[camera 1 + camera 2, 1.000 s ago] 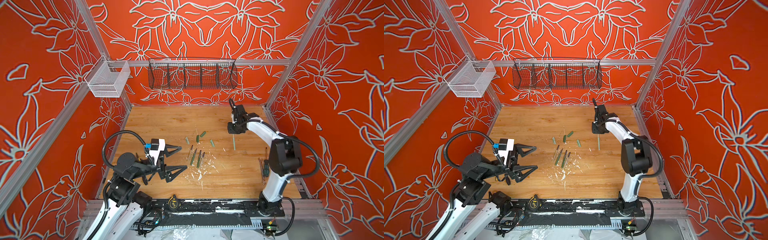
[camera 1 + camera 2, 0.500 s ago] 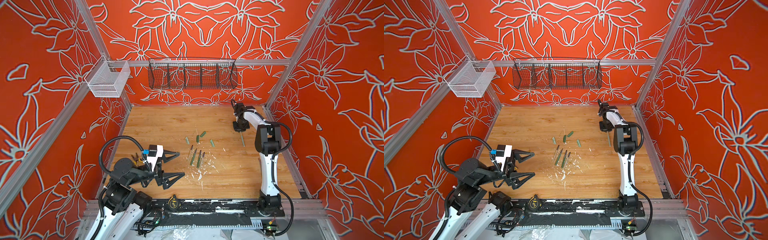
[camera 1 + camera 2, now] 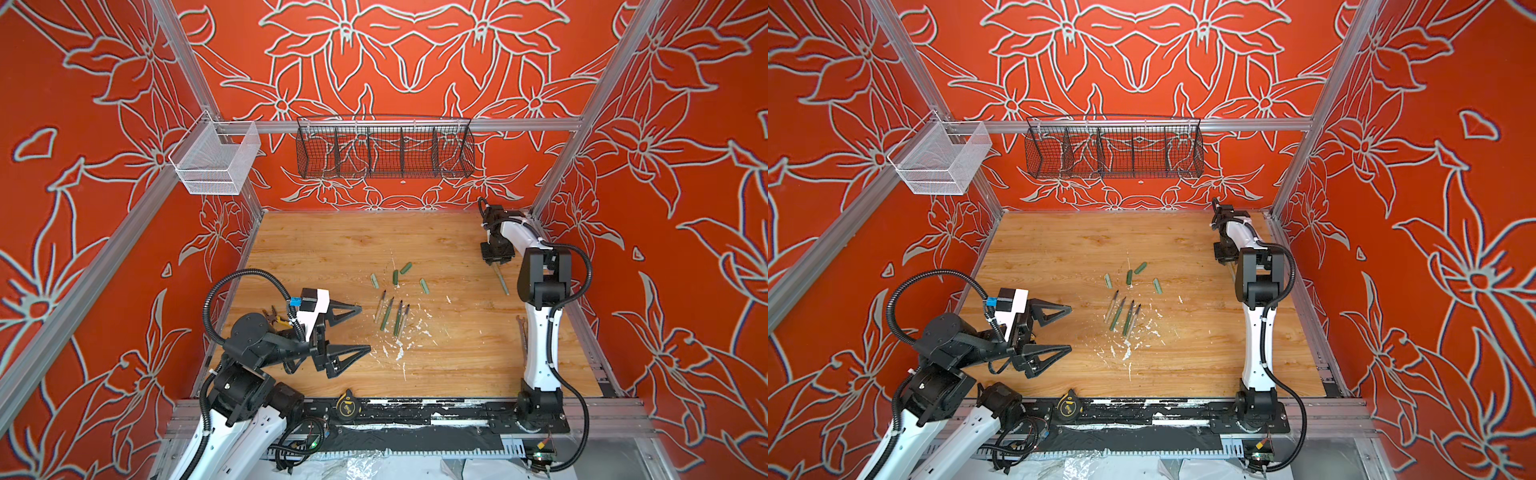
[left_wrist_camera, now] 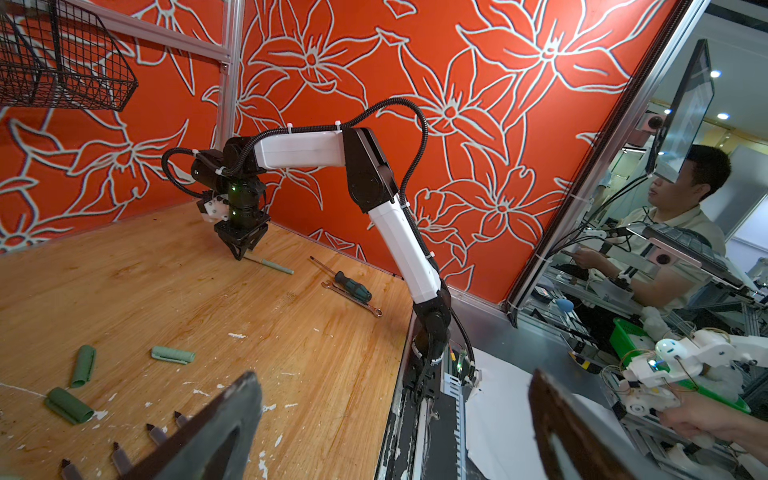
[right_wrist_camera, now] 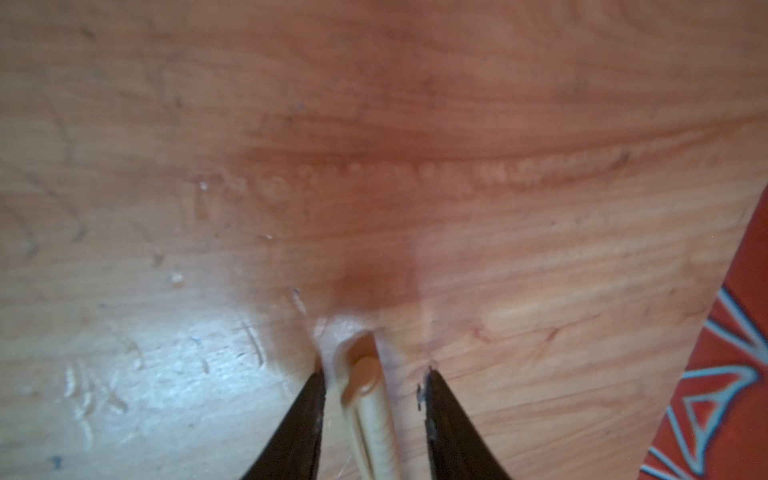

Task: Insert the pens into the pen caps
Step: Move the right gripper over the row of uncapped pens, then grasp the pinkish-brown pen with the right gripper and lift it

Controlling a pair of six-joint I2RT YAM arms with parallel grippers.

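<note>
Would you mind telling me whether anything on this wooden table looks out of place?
One pale capped pen lies alone near the right edge of the wooden tabletop, between the open fingers of the right gripper, far from the four uncapped dark-tipped pens and four green caps mid-table. White flecks litter the wood nearby.

We see red-orange walls [image 3: 685, 124] with big pale flower outlines. The table [image 3: 324, 257] is light brown wood with white flecks. The pen caps [image 3: 395, 277] are dark and pale green. The pens [image 3: 386, 314] are green with dark tips.
</note>
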